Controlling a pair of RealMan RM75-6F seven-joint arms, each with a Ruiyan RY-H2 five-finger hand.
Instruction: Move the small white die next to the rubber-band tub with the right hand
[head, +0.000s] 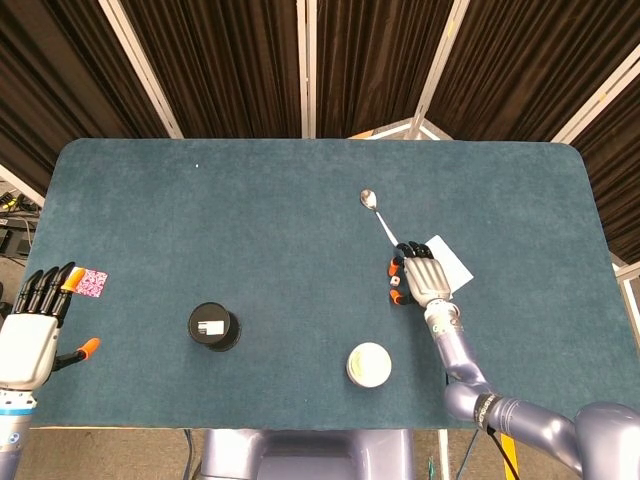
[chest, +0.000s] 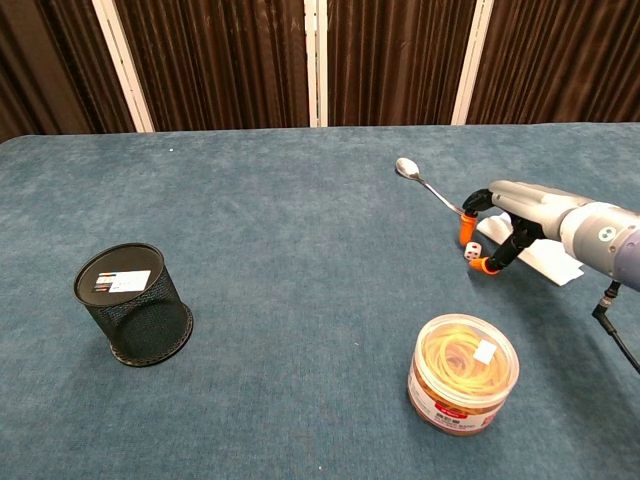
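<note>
The small white die (head: 396, 283) (chest: 471, 250) sits on the blue table, right of centre. My right hand (head: 422, 279) (chest: 520, 212) is low over it. Its orange-tipped thumb and one finger close on the die from both sides and look to pinch it. The rubber-band tub (head: 369, 365) (chest: 463, 373), clear with a red label and yellow bands inside, stands nearer the front edge, apart from the die. My left hand (head: 30, 335) hovers at the table's left edge with its fingers spread and nothing in it; the chest view does not show it.
A metal spoon (head: 378, 215) (chest: 425, 183) lies just behind the right hand. A white paper sheet (head: 452, 258) (chest: 550, 255) lies under and beside the hand. A black mesh cup (head: 213, 326) (chest: 135, 303) stands front left. A pink card (head: 90, 282) lies by the left hand.
</note>
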